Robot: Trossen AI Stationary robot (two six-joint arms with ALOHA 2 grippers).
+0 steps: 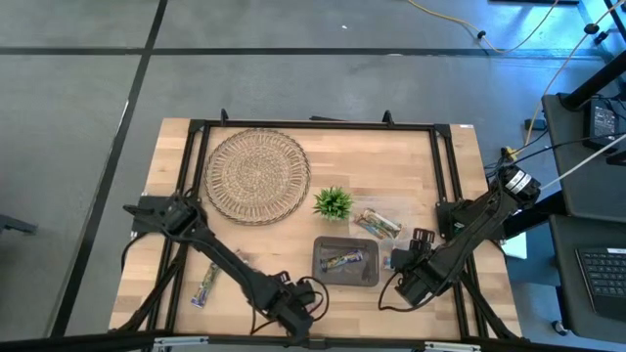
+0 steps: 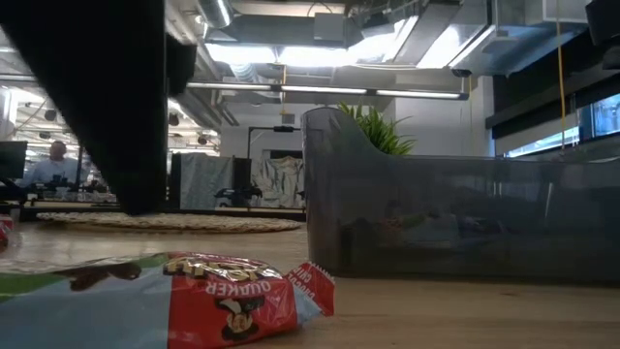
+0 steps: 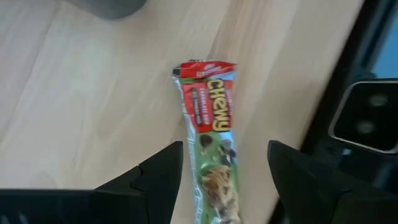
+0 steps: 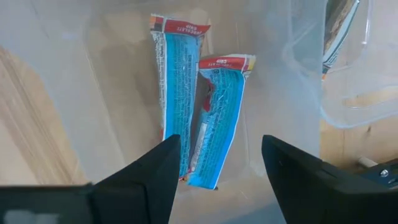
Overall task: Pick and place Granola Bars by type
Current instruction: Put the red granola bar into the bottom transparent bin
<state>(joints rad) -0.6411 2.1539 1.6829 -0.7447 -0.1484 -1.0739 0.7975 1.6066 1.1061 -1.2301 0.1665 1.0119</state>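
A green and red granola bar [image 3: 211,143] lies on the wooden table [image 1: 391,156], framed by the part-open left gripper [image 3: 224,180]. The right gripper [image 4: 214,171] is held part open above two blue bars [image 4: 199,115] in the clear container [image 1: 345,262]. The pick is judged pending; lowering and closing are called for next.

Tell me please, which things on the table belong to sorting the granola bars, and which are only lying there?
Part of the job:
- green Chewy bar between the open left gripper fingers
- two blue bars in the clear container, below the open right gripper
- bar in the grey bin

Just lying about:
- small green plant
- round woven mat
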